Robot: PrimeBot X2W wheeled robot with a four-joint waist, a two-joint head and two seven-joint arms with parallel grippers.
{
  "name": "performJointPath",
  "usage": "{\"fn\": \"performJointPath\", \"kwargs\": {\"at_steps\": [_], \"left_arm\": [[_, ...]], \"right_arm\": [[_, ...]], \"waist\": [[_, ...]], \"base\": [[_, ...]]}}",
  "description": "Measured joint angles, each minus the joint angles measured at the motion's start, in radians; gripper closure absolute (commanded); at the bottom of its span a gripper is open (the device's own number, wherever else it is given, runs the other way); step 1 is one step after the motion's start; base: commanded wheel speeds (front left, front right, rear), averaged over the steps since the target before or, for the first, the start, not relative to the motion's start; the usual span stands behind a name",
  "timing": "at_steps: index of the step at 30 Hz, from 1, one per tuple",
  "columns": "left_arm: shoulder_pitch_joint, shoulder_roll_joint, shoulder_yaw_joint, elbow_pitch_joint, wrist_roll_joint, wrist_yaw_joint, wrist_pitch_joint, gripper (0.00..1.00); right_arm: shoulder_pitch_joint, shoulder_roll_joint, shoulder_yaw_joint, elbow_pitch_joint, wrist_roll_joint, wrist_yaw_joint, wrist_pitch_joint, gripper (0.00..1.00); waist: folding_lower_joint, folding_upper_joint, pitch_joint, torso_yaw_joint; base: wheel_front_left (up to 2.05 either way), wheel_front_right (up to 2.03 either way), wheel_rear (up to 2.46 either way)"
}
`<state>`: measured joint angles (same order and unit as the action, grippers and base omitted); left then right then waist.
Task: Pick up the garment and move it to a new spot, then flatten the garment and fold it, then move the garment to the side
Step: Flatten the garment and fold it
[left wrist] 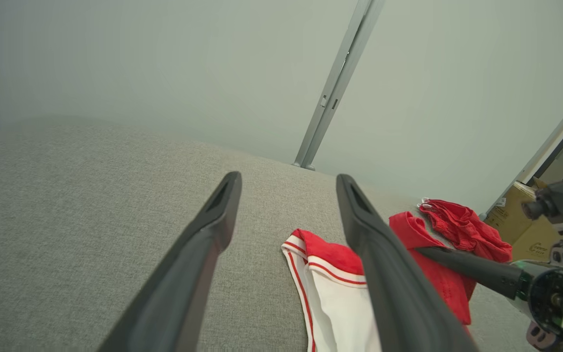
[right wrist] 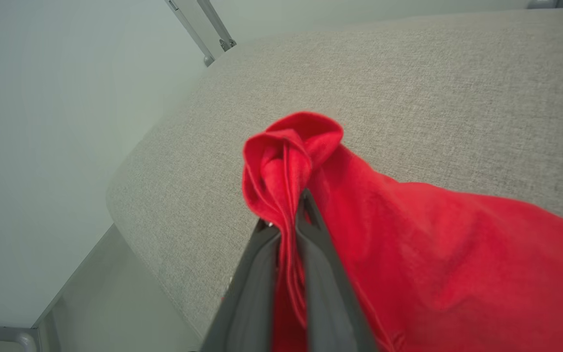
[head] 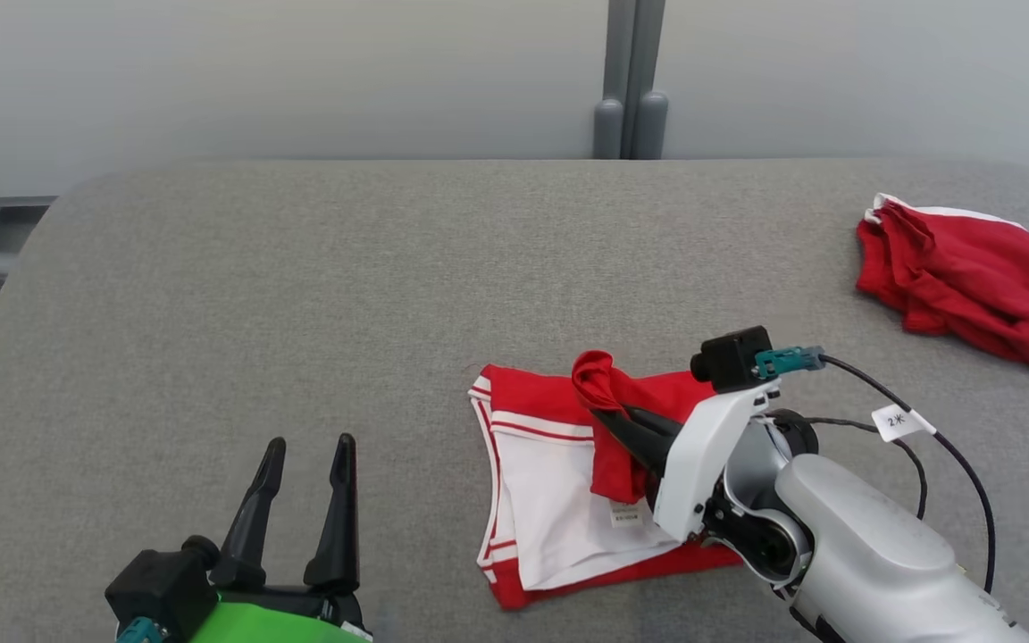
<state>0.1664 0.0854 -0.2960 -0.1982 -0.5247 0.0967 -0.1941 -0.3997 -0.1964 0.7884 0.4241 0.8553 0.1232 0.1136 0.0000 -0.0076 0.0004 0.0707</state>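
Right tool (right wrist: 290, 212) pinches the garment (head: 546, 487) in a bunched red fold.

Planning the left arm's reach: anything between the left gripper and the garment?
Nothing visible. Bare table lies between the open left gripper and the garment. The right gripper is shut on a red fold of it, beyond that path.
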Motion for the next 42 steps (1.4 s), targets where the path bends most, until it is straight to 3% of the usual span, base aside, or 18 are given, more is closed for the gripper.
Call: {"fn": "performJointPath", "kwargs": {"at_steps": [6, 14, 15, 16, 17, 18, 19, 26, 33, 42], "left_arm": [[0.0, -0.002, -0.014, 0.0, 0.0, 0.0, 0.001, 0.0], [-0.001, -0.004, -0.022, 0.002, -0.009, 0.0, 0.001, 0.0], [-0.001, -0.004, -0.022, 0.002, -0.009, 0.0, 0.001, 0.0], [-0.001, -0.005, -0.021, 0.002, -0.009, 0.0, 0.001, 0.0], [-0.001, -0.005, -0.017, 0.003, -0.009, 0.0, 0.0, 0.0], [-0.001, -0.005, -0.012, 0.004, -0.009, 0.0, -0.001, 0.0], [-0.001, -0.005, -0.007, 0.005, -0.009, 0.0, -0.001, 0.0], [-0.001, -0.006, 0.011, 0.007, -0.009, 0.0, -0.005, 0.0], [0.0, -0.006, 0.019, 0.006, -0.009, 0.001, -0.011, 0.0], [0.003, -0.005, 0.027, -0.009, -0.009, 0.002, -0.014, 0.0]], "right_arm": [[-0.035, 0.043, -0.001, 0.057, 0.005, 0.0, 0.02, 1.0], [-0.062, 0.048, 0.021, 0.167, -0.009, -0.011, 0.049, 1.0], [-0.067, 0.049, 0.023, 0.176, -0.012, -0.011, 0.051, 0.93], [-0.071, 0.051, 0.027, 0.185, -0.015, -0.011, 0.055, 0.8], [-0.076, 0.055, 0.031, 0.195, -0.021, -0.011, 0.056, 0.58], [-0.081, 0.06, 0.033, 0.202, -0.022, -0.011, 0.056, 0.2], [-0.086, 0.066, 0.034, 0.208, -0.023, -0.011, 0.056, 0.0], [-0.127, 0.087, 0.041, 0.216, -0.028, -0.01, 0.046, 0.0], [-0.187, 0.094, -0.018, 0.18, -0.02, -0.009, -0.026, 0.0], [-0.191, -0.048, -0.081, 0.184, -0.01, -0.009, -0.087, 0.0]], "waist": [[0.0, 0.0, 0.005, 0.065], [0.0, 0.0, 0.021, 0.15], [0.0, 0.0, 0.023, 0.157], [0.0, 0.0, 0.025, 0.163], [0.0, 0.0, 0.028, 0.169], [0.0, 0.0, 0.03, 0.173], [0.0, 0.0, 0.032, 0.176], [0.0, 0.0, 0.031, 0.157], [0.0, 0.0, 0.025, 0.118], [0.0, 0.0, 0.022, 0.058]], "base": [[0.0, 0.0, 0.0], [0.0, 0.0, 0.0], [0.0, 0.0, 0.0], [0.0, 0.0, 0.0], [0.0, 0.0, 0.0], [0.0, 0.0, 0.0], [0.0, 0.0, 0.0], [0.0, 0.0, 0.0], [0.0, 0.0, 0.0], [0.0, 0.0, 0.0]]}}
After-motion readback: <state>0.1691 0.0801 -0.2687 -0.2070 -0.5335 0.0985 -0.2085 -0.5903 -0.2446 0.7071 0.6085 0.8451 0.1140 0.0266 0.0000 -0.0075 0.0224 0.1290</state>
